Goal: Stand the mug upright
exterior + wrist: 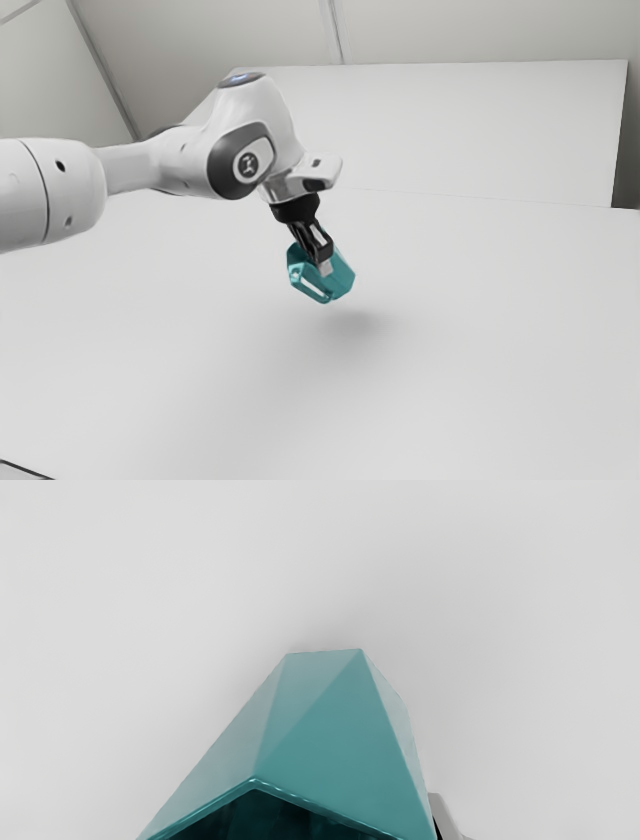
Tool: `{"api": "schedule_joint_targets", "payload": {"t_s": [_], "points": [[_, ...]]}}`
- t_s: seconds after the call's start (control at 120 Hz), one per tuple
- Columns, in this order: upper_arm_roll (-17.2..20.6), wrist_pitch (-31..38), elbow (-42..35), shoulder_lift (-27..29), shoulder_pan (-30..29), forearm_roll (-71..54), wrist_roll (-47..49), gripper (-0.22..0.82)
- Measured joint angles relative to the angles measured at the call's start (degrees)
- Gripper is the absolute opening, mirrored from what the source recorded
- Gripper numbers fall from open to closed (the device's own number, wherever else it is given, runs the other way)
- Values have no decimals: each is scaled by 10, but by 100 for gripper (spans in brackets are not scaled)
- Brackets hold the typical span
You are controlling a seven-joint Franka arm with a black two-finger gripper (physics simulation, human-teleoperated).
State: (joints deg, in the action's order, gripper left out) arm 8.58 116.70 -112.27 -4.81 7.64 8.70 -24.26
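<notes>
The gripper (pixel 322 266) reaches down at a slant in the exterior view and is shut on the teal faceted mug (pixel 341 281). The mug hangs tilted in the air, with a soft shadow lying apart below it. In the wrist view the mug (pixel 330 740) has its dark open mouth towards the hand and its narrower end pointing away. One of the gripper's fingertips (pixel 442 812) shows beside the mug's outer wall; the other is hidden by the mug.
A broad white table surface (pixel 180 350) spreads under the arm and mug. Behind it stands a pale raised panel (pixel 480 130), with light walls beyond. A dark-edged corner (pixel 25 470) lies at the exterior view's lower left.
</notes>
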Motion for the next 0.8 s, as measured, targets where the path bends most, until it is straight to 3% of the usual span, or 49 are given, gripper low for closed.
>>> {"api": "schedule_joint_targets", "payload": {"t_s": [0.575, 0.8], "points": [[-2, -16, -97, 68, -61, -158, 102, -18], [-2, -2, -138, 77, -53, -183, 140, -18]]}}
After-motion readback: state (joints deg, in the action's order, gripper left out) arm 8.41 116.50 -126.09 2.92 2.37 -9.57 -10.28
